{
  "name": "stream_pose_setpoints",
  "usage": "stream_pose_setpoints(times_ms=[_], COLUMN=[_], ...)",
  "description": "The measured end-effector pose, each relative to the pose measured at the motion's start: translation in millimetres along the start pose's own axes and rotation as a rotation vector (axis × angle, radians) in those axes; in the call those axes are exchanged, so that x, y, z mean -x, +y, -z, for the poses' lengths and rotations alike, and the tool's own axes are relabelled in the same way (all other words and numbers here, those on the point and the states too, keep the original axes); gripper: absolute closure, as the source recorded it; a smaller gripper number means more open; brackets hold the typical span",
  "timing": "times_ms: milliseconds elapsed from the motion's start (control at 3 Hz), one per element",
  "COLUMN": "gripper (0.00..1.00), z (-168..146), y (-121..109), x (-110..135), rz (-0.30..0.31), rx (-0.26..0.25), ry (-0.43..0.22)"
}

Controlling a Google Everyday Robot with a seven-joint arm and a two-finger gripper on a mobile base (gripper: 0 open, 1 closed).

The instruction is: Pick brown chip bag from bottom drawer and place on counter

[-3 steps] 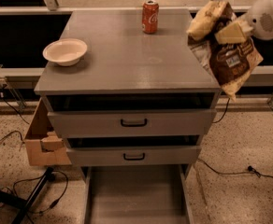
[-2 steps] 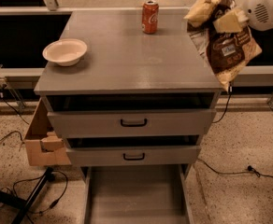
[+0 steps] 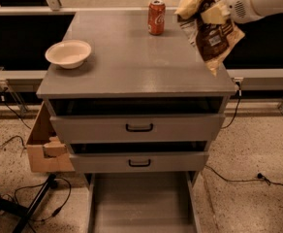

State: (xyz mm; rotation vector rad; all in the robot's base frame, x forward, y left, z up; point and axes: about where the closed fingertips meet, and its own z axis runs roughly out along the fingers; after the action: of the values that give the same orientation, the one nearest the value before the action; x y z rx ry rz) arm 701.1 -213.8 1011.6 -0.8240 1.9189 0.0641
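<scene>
My gripper (image 3: 210, 11) is shut on the brown chip bag (image 3: 214, 38), gripping it near its upper end. The bag hangs crumpled, with cream-yellow ends and white lettering, above the right rear part of the counter (image 3: 132, 57). The white arm reaches in from the upper right. The bottom drawer (image 3: 140, 203) stands pulled out at the foot of the cabinet, its flat grey floor showing nothing on it.
A red soda can (image 3: 156, 17) stands at the back of the counter, left of the bag. A white bowl (image 3: 68, 53) sits at the counter's left. Both upper drawers are slightly open. A cardboard box (image 3: 44, 147) and cables lie at the left on the floor.
The gripper has carried the bag to the left, from beyond the counter's right edge to above its right rear part.
</scene>
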Motion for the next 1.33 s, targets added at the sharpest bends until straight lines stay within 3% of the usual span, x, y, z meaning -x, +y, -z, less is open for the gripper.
stream_pose_setpoints(times_ms=[333, 667, 1333], gripper=[0.84, 0.51, 0.04], z=[-52.4, -58.8, -64.2], y=[-6.6, -7.8, -4.2], x=[-0.7, 3.8, 3.3], rz=[0.000, -0.003, -0.003], rx=[0.053, 0.057, 0.066], ry=[-0.007, -0.017, -0.016])
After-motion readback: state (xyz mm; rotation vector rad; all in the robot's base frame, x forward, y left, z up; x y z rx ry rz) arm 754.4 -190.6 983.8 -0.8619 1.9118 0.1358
